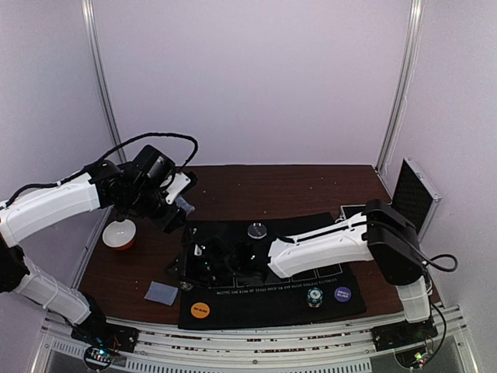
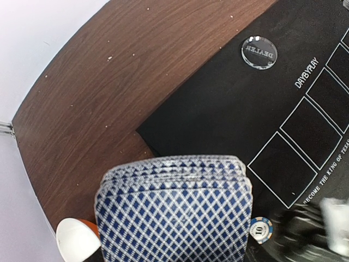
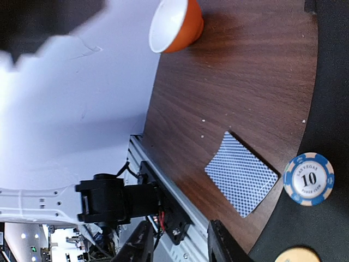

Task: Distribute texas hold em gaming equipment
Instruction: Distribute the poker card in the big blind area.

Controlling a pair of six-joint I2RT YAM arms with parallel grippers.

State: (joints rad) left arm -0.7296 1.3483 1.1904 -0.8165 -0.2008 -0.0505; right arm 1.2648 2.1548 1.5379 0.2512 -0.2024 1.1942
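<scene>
While the left gripper (image 1: 180, 203) hangs over the wooden table (image 1: 256, 186) just behind the black mat (image 1: 256, 311), it clamps a fanned deck of cards (image 2: 174, 218) (the deck hides its fingers). The right gripper (image 3: 180, 248) is low over the left part of the mat, its 2 fingers (image 3: 143, 245) spread with nothing between them. Near it, face-down cards (image 3: 240, 180) lie on the wood just beside a blue chip (image 3: 308, 179) at the mat's edge. An orange bowl (image 1: 120, 233) stands left of the mat, and the dealer disc (image 1: 257, 230) lies on its far part. The right arm (image 1: 326, 247) lies across the mat and hides most of its white outlines.

Even bright light, violet tint; wrist-view edges blurred.
</scene>
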